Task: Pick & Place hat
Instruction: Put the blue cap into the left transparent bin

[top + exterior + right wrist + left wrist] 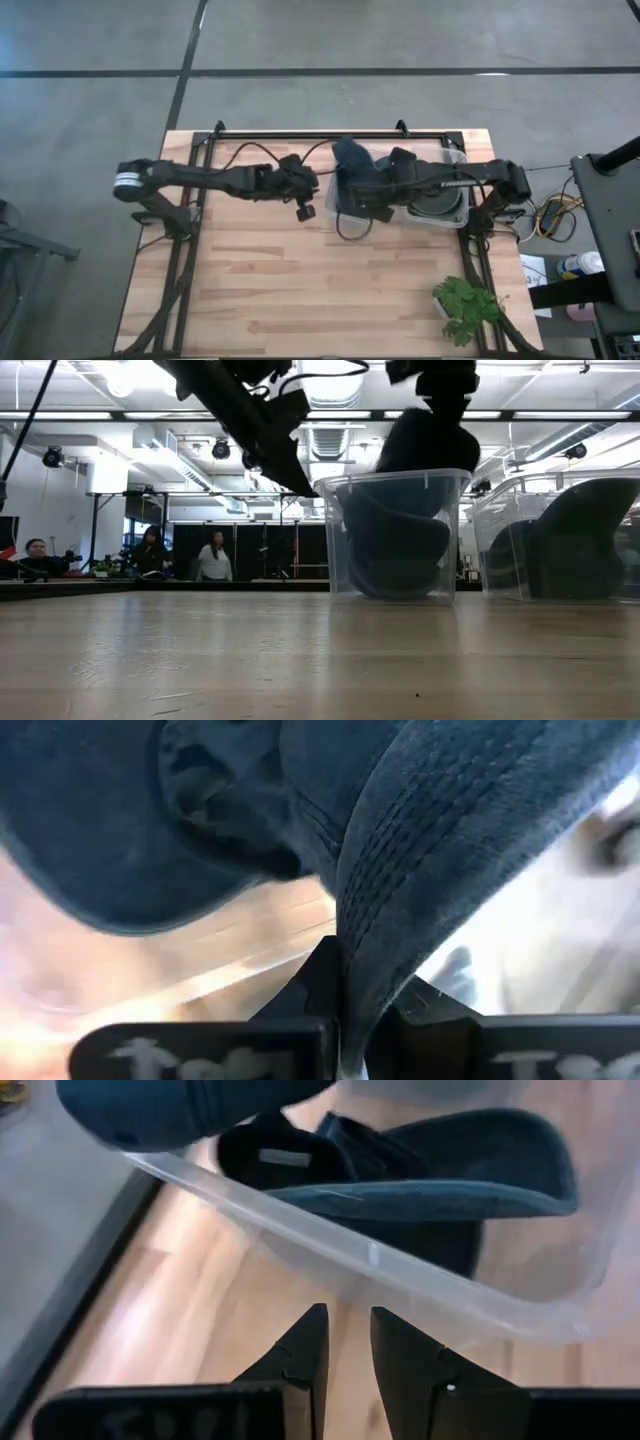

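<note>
The right gripper (345,1005) was mostly buried in the hat's (450,830) fabric; the second bin's (560,540) contents were unclear.

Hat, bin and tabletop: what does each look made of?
Hat: dark blue woven cloth, likely cotton, with a ribbed weave and stitched seams.
Bin: clear hard plastic, see-through and glossy.
Tabletop: pale wood planks with visible grain and a slight sheen.

White brand lettering on the right arm.
</note>
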`<act>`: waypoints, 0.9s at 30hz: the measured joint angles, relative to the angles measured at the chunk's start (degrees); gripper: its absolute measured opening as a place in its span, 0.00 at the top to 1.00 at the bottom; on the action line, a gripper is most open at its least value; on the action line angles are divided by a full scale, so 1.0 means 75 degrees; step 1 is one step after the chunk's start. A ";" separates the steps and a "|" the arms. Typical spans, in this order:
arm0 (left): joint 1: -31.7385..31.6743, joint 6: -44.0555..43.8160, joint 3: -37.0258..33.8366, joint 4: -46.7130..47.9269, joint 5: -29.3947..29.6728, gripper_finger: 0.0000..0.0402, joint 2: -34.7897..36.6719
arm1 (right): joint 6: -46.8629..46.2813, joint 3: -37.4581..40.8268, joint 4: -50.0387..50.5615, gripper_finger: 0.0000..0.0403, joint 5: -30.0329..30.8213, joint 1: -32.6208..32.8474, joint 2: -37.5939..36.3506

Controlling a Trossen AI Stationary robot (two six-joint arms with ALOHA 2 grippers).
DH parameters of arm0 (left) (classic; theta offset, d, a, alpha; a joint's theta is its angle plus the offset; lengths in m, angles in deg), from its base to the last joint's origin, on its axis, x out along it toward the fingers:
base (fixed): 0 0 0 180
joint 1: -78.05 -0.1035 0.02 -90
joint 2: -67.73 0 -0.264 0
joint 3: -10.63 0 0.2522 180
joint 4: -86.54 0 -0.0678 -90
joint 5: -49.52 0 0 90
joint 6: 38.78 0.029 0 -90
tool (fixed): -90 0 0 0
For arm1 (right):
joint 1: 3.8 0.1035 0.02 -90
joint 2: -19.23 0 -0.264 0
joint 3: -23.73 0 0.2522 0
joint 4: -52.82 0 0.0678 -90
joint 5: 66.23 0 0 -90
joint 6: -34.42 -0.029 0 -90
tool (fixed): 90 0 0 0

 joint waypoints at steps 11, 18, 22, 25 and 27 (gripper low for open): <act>0.0033 -0.0507 0.0000 -0.0528 -0.2227 0.82 -0.0391 | -0.0745 0.0477 0.0050 0.97 -0.2124 -0.0659 -0.0006; 0.0031 -0.0646 0.0000 -0.1603 -0.2301 0.82 -0.0452 | -0.0166 0.0038 -0.0285 0.97 -0.2988 -0.0508 -0.0004; 0.0033 -0.0811 0.0000 -0.2051 -0.2709 0.82 -0.0607 | 0.0299 -0.0290 -0.0360 0.97 -0.2768 -0.0302 0.0017; 0.0064 -0.1041 0.0010 -0.2182 -0.2915 0.82 -0.0768 | 0.0320 -0.0474 -0.0402 0.97 -0.2573 -0.0268 0.0012; 0.0096 -0.1143 0.0017 -0.2228 -0.2974 0.82 -0.0833 | 0.0319 -0.0477 -0.0382 0.97 -0.2688 -0.0283 0.0012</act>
